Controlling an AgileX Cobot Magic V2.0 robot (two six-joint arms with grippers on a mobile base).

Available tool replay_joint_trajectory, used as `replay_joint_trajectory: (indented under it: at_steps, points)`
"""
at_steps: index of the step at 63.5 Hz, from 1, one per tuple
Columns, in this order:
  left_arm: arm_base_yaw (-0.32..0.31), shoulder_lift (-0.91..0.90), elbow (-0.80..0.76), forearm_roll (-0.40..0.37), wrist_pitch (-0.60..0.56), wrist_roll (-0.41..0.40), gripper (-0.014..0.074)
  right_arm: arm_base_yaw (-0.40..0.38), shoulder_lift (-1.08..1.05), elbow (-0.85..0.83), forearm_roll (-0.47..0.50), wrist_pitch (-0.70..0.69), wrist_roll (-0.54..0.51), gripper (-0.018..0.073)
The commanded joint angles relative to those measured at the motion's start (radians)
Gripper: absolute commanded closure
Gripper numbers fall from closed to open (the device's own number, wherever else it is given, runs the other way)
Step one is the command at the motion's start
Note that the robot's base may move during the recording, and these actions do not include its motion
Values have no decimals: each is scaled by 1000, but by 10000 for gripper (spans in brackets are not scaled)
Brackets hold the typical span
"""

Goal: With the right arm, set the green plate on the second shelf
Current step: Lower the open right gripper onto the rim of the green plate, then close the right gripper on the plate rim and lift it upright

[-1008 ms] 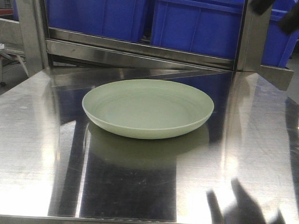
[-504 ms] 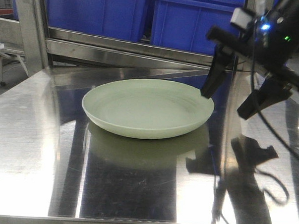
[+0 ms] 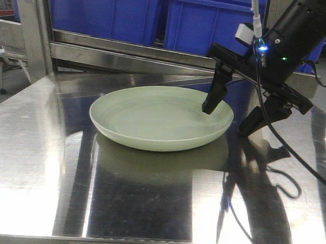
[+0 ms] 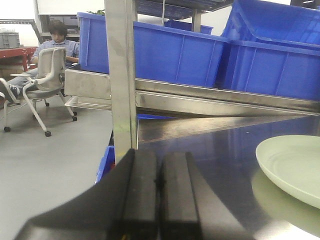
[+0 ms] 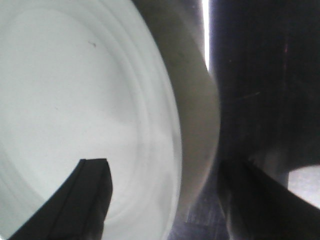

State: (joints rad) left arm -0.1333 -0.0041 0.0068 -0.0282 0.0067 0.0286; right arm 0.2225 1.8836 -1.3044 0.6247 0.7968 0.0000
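Front-facing view, right end effector (image 3: 225,120) spread astride green plate (image 3: 152,119) rim, left end effector (image 4: 159,200) pressed together

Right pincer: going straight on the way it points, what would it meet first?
Probably the round, pale green matte plate: its rim sits between the fingers of the open right pincer; depth is unclear.

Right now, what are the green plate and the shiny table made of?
The green plate is probably matte plastic: dull, even colour, no glare. The table looks like brushed stainless steel: it mirrors the plate and shows fine scratches.
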Motion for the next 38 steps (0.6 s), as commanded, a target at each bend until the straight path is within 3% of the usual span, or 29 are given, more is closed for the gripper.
replay_joint_trajectory:
  at_steps: [1, 23, 38]
  points:
    - [-4, -17, 40, -6, -83, -2, 466, -2, -49, -33, 38, -29, 0, 54]
    - [-4, -17, 40, -6, -83, -2, 466, -3, -38, -33, 34, 24, 0, 522]
    - [-4, -17, 40, -6, -83, -2, 466, -3, -132, -33, -31, 25, -22, 506]
